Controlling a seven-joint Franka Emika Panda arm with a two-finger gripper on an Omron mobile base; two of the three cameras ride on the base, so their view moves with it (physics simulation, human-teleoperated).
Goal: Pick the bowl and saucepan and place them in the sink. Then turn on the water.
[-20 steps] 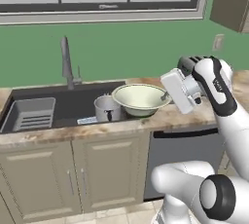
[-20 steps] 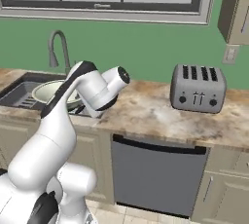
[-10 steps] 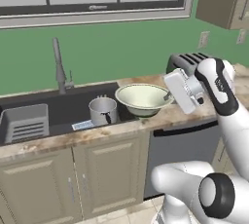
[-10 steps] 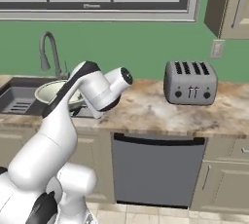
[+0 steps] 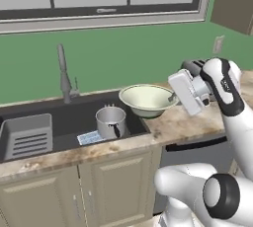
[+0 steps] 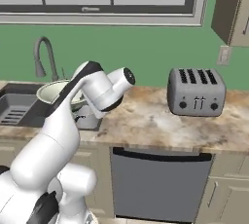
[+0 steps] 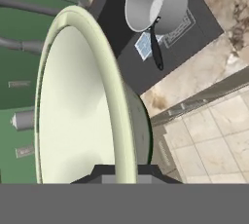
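Note:
My gripper [image 5: 174, 96] is shut on the right rim of the pale greenish-white bowl [image 5: 146, 97], which hangs in the air over the sink's right rim and the counter edge. In the hand view the bowl [image 7: 73, 106] stands on edge, its rim running between my gripper's [image 7: 124, 170] fingers. From the right base view the bowl [image 6: 52, 91] sits partly behind my arm. The silver saucepan [image 5: 111, 121] stands upright inside the dark sink [image 5: 79, 115], left of and below the bowl, its dark handle toward the front. The saucepan [image 7: 153, 1] is empty. No water is in view at the faucet [image 5: 63, 73].
A light grey ribbed tray [image 5: 27, 134] lies in the sink's left part, and a small blue-patterned pad [image 5: 90, 137] beside the saucepan. A grey toaster [image 6: 196, 91] stands on the marble counter to the right. A green wall and a window rise behind.
The whole picture has shifted a little, so the base has moved. The bowl stays in my shut gripper and now hangs slightly higher above the saucepan.

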